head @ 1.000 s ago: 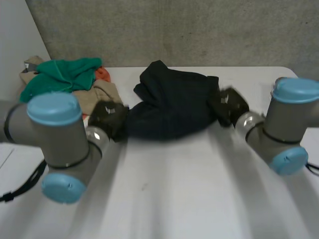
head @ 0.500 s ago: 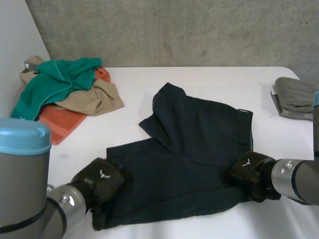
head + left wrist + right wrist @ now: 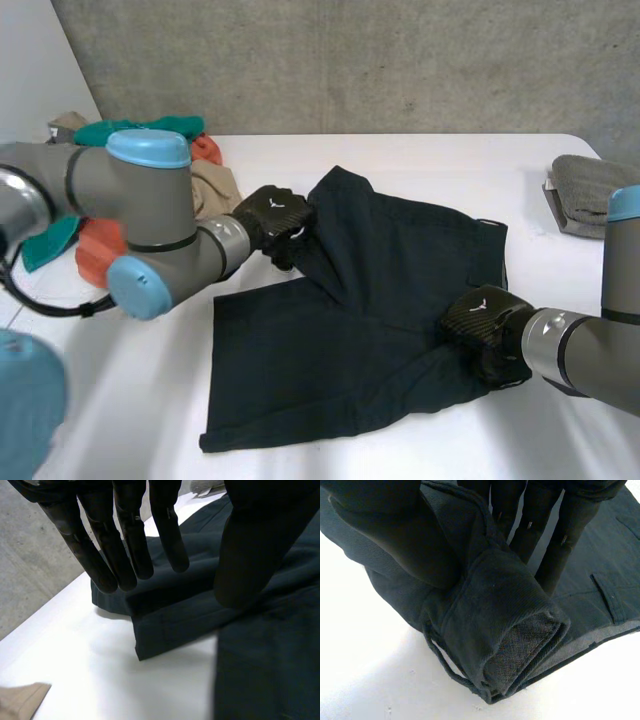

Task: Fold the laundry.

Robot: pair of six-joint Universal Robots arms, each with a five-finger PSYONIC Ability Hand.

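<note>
The dark shorts (image 3: 380, 300) lie on the white surface (image 3: 420, 160), and since the right robot hand (image 3: 487, 328) pinches a bunched near corner while the left robot hand (image 3: 270, 216) is poised spread-fingered over the flipped leg, a one-sided pull could drag them askew.

L arm (image 3: 150, 215) hides part of clothes pile (image 3: 180, 126); grey towel (image 3: 585, 190) cut by edge.

head view down from behind, wrist views close, seemingly sharing shorts (image 3: 370, 300)
</note>
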